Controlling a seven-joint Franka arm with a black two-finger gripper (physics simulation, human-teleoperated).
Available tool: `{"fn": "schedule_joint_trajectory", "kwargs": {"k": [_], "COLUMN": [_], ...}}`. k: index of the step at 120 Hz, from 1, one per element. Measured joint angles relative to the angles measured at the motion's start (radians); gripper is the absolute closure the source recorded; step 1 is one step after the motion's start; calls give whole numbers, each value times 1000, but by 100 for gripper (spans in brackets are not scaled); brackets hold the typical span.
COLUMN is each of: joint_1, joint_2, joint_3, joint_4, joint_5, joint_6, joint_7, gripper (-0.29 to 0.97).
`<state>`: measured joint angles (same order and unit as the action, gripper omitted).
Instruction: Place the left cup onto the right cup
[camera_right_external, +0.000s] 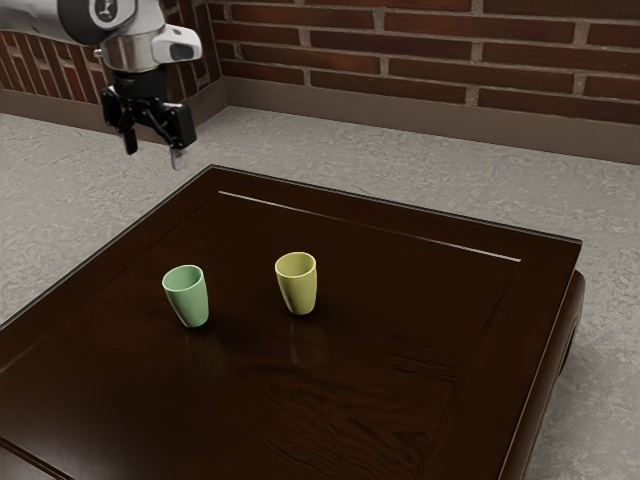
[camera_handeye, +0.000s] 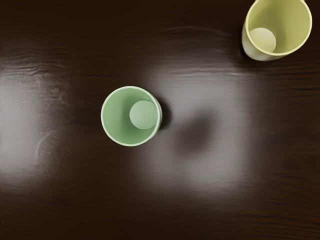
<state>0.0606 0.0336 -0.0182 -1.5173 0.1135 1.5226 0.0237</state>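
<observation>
Dark wooden table (camera_right_external: 400, 380) fills the near ground, its glossy top edged by a raised border, and on it stand the two cups side by side but apart. Toward the exterior view's left is the green cup (camera_right_external: 187, 295), and toward its right, a little farther back, the yellow cup (camera_right_external: 297, 282). Neither carries a label or print I can read, and a small dark mark on the arm (camera_right_external: 120, 25) is too tiny to make out. Both cups stand upright with their mouths facing up, so the long axis of each runs vertically, and each narrows from a wide rim to a smaller base. From the side I see their outer walls, the brick wall (camera_right_external: 450, 50) behind and the speckled grey floor (camera_right_external: 80, 180). The hand's camera looks straight down into them. There the green cup (camera_handeye: 131, 116) shows as a ring with its pale inner bottom, roughly under the hand, and the yellow cup (camera_handeye: 276, 27) sits off to one side, partly cut by the frame. Soft light patches lie on the tabletop (camera_handeye: 60, 200) around them. High above the table hangs the gripper (camera_right_external: 153, 153), pointing down, its two black fingers spread apart with nothing between them, well clear of both cups.
</observation>
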Motion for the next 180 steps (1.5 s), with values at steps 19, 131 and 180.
{"fn": "schedule_joint_trajectory", "kwargs": {"k": [19, 131, 180], "joint_1": [17, -6, -1], "joint_2": [15, 168, 299], "joint_3": [-1, 54, 70], "joint_4": [-53, -497, -462], "joint_5": [2, 48, 50], "joint_6": [31, 711, 836], "joint_7": [11, 57, 73], "gripper": [0, 0, 0]}}
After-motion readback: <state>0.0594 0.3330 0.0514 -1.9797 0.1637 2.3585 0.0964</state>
